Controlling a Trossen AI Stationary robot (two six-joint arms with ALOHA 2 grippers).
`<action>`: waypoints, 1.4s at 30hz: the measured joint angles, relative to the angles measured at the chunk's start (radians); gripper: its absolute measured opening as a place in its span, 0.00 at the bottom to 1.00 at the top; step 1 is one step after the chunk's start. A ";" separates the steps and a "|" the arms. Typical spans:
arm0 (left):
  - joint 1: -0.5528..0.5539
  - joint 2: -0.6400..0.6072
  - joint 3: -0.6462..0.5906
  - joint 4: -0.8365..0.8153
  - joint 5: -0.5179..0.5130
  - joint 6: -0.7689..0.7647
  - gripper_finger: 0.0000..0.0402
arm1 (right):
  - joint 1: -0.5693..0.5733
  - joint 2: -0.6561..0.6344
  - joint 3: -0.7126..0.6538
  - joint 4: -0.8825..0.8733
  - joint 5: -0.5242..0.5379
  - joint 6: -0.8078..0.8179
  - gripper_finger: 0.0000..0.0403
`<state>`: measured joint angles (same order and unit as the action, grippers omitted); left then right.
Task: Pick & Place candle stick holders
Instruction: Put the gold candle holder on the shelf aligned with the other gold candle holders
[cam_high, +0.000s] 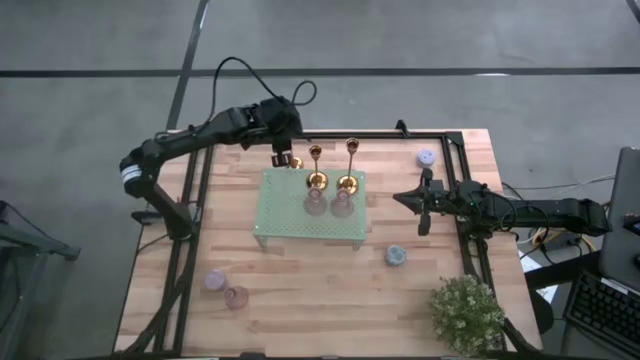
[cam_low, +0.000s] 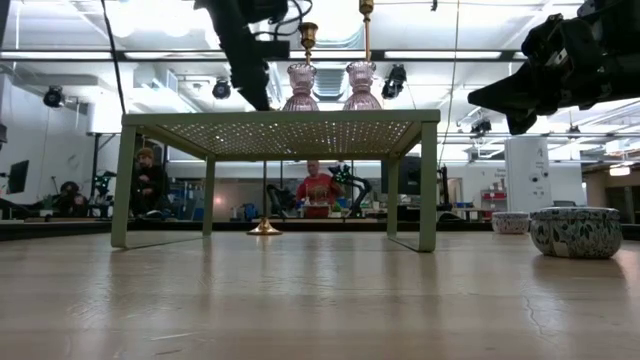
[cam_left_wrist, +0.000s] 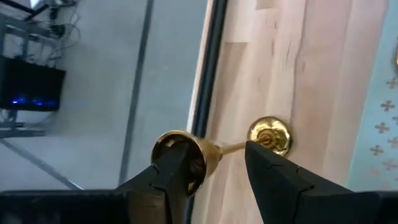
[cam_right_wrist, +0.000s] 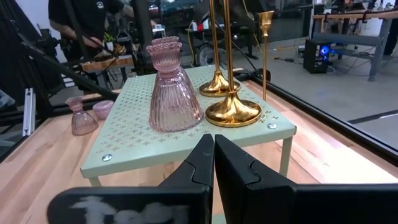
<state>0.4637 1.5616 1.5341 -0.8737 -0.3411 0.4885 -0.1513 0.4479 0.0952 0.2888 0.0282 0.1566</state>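
Two gold candle stick holders stand upright on their round bases on the pale green perforated rack. A third stands on its base on the wooden table by the rack's far left corner. It shows in the low view as a gold base. My left gripper hangs open over this one, slanting down, one finger on either side of the thin stem just under the top cup. My right gripper is shut and level at the table's right, pointing at the rack.
Two pink ribbed glass holders stand on the rack in front of the gold ones. Small squat pieces lie about the table: lavender, blue, one pink. A third ribbed glass holder stands on the table. A potted plant sits near right. People show beyond the table.
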 joint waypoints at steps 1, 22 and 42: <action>0.000 0.007 0.000 0.005 -0.016 0.001 0.39 | 0.000 0.000 0.000 0.000 0.000 0.000 0.02; 0.000 0.004 -0.003 -0.024 -0.123 0.039 0.03 | 0.000 0.001 0.000 0.000 0.000 0.000 0.02; -0.025 -0.040 0.467 -0.587 -0.105 -0.110 0.03 | 0.000 0.000 0.000 0.000 0.000 0.000 0.02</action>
<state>0.4384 1.5215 2.0007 -1.4604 -0.4462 0.3786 -0.1509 0.4480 0.0952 0.2886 0.0284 0.1566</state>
